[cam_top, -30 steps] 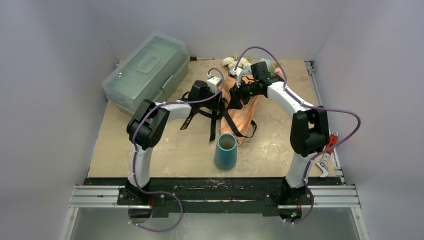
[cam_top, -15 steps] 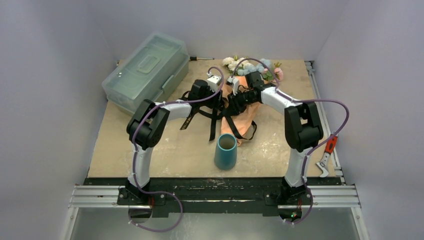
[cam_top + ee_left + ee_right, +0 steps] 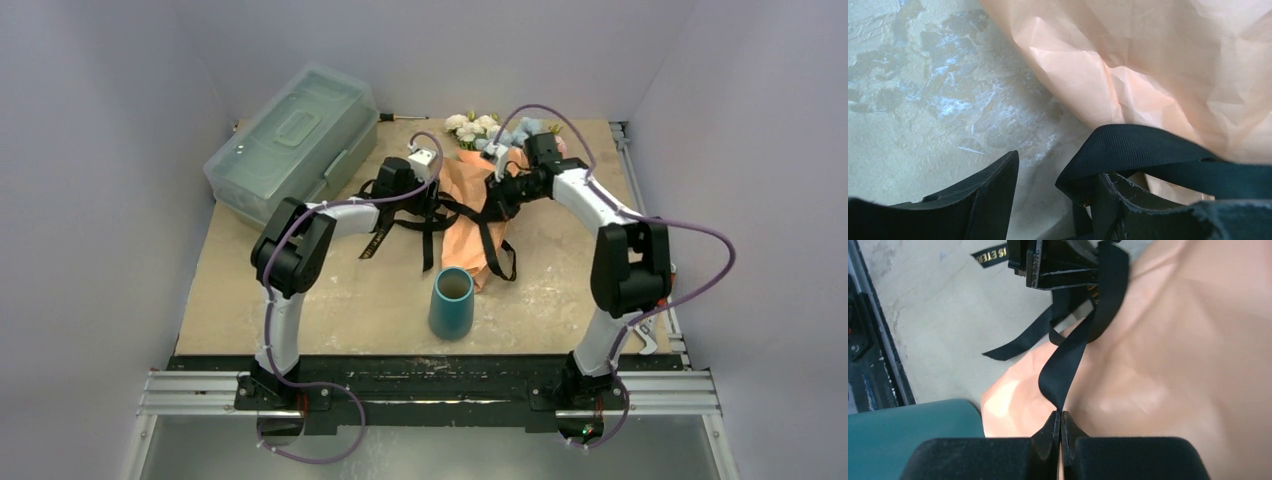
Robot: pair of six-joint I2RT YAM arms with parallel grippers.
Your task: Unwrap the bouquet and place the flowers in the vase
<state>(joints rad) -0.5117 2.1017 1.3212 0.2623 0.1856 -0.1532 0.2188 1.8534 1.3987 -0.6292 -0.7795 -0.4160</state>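
Note:
The bouquet point(image 3: 468, 218) lies on the table in orange paper point(image 3: 1148, 65), with the flowers point(image 3: 478, 127) at its far end. A black ribbon point(image 3: 1082, 342) trails across the paper and the table. My right gripper point(image 3: 1061, 416) is shut on a strand of that ribbon, above the paper's right side point(image 3: 497, 197). At the paper's left edge my left gripper point(image 3: 1055, 187) stands open, and a ribbon loop point(image 3: 1133, 147) is draped over its right finger point(image 3: 1120, 205). The teal vase point(image 3: 451, 302) stands upright in front of the bouquet, empty.
A translucent grey-green toolbox point(image 3: 292, 140) sits at the back left of the table point(image 3: 330, 290). A screwdriver point(image 3: 402, 117) lies by the back wall. The vase's side point(image 3: 908, 435) shows close at the lower left of the right wrist view.
My right gripper has shut on the ribbon and drawn back to the right, the strand still slack. The flowers now show more fully. The left gripper has opened slightly.

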